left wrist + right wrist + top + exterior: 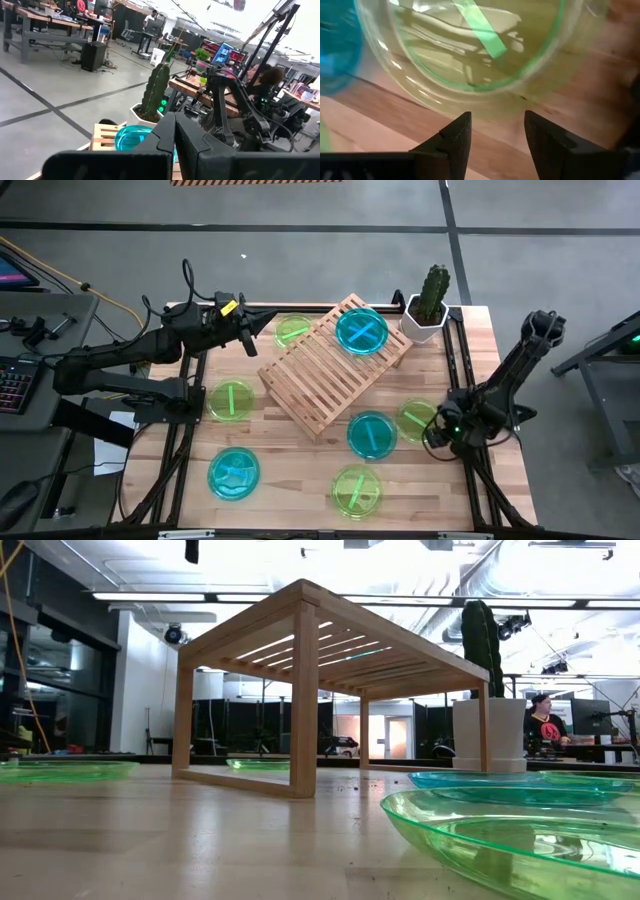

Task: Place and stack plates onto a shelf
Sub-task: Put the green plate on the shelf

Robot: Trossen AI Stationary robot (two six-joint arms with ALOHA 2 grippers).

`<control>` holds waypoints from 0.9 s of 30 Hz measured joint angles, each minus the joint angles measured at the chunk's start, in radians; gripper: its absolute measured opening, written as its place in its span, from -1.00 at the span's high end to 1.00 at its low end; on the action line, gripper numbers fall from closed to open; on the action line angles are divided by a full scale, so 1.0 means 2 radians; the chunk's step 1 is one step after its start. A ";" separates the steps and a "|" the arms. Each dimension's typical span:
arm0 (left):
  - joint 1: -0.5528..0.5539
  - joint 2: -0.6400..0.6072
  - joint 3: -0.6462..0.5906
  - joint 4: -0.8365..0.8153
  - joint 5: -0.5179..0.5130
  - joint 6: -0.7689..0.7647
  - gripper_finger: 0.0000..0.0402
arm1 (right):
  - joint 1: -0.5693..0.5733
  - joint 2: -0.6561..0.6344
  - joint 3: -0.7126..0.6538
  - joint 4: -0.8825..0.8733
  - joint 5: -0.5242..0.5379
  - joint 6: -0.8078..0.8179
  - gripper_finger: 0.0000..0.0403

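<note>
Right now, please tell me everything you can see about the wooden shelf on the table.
The shelf is a rectangular rack of light natural wood with a slatted top on square legs. It stands upright, turned diagonally, near the table's middle. One teal-blue plate lies on its top, at the end nearest the potted cactus. No gripper touches it.

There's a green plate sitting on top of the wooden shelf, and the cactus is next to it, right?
Not quite. The plate on top of the shelf is blue, not green; the high view shows it. The green plates all lie on the table. The cactus does stand next to the shelf, by its far corner.
</note>
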 joint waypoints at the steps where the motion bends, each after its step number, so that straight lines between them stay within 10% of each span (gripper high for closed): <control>1: 0.000 0.000 0.000 0.000 0.000 0.000 1.00 | -0.003 -0.003 0.000 0.001 0.007 0.000 0.18; 27: 0.000 0.000 0.000 0.000 -0.023 0.006 1.00 | -0.115 0.013 -0.001 -0.060 -0.014 0.000 0.18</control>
